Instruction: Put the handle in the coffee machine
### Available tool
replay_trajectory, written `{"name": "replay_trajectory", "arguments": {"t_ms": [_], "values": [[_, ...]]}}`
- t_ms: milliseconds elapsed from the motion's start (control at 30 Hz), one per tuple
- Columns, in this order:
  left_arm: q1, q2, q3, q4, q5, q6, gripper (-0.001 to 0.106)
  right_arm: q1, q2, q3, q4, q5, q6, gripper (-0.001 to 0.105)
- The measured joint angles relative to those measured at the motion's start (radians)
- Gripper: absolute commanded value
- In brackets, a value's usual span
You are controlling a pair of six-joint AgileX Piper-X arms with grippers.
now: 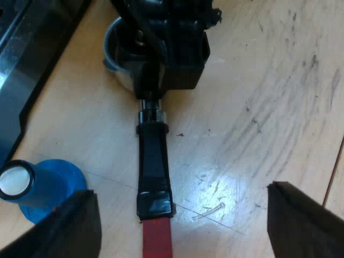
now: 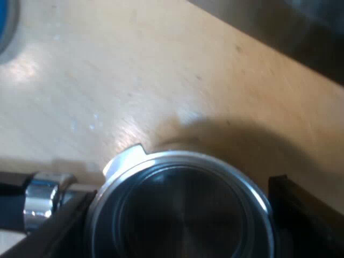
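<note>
holder (image 1: 154, 156) lies on table (image 1: 258, 80); right gripper (image 2: 180, 209) clamps its basket steady, left gripper (image 1: 188, 220) open astride its handle, ready to grab.

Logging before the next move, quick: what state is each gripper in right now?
Left gripper: open, holding nothing.
Right gripper: shut on the holder, at its metal basket.

A blue tamper (image 1: 45, 191) is seen resting on a light wooden table (image 1: 258, 97), and its stem is capped by a white end (image 1: 13, 180). The tabletop is marked by dark scuffs and fine scratches, and a bright patch of glare is reflected from it. A thin seam (image 1: 334, 169) is drawn across the wood. In the right wrist view, a curved blue edge (image 2: 5, 21) is seen on the same pale table (image 2: 161, 70).
</note>
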Motion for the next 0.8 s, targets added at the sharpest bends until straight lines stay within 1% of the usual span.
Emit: {"name": "replay_trajectory", "arguments": {"t_ms": [67, 133, 200, 333, 500, 667, 733, 800], "values": [[0.000, 0.000, 0.000, 0.000, 0.000, 0.000, 0.067, 0.000, -0.007, 0.000, 0.029, 0.000, 0.030, 0.000], [0.000, 0.000, 0.000, 0.000, 0.000, 0.000, 0.067, 0.000, -0.016, 0.000, 0.057, 0.000, 0.041, 0.000], [0.000, 0.000, 0.000, 0.000, 0.000, 0.000, 0.067, 0.000, -0.033, 0.000, 0.089, 0.000, 0.070, 0.000], [0.000, 0.000, 0.000, 0.000, 0.000, 0.000, 0.067, 0.000, -0.073, 0.000, 0.126, 0.007, 0.107, 0.000], [0.000, 0.000, 0.000, 0.000, 0.000, 0.000, 0.067, 0.000, -0.139, 0.000, 0.190, 0.058, 0.146, 0.000], [0.000, 0.000, 0.000, 0.000, 0.003, 0.000, 0.067, 0.000, -0.190, 0.000, 0.247, 0.071, 0.147, 0.000], [0.000, 0.000, 0.000, 0.000, 0.022, 0.000, 0.067, 0.000, -0.209, 0.000, 0.266, 0.071, 0.147, 0.000], [0.000, 0.000, 0.000, 0.000, 0.059, 0.005, 0.067, 0.000, -0.240, 0.000, 0.298, 0.073, 0.147, 0.000]]}}
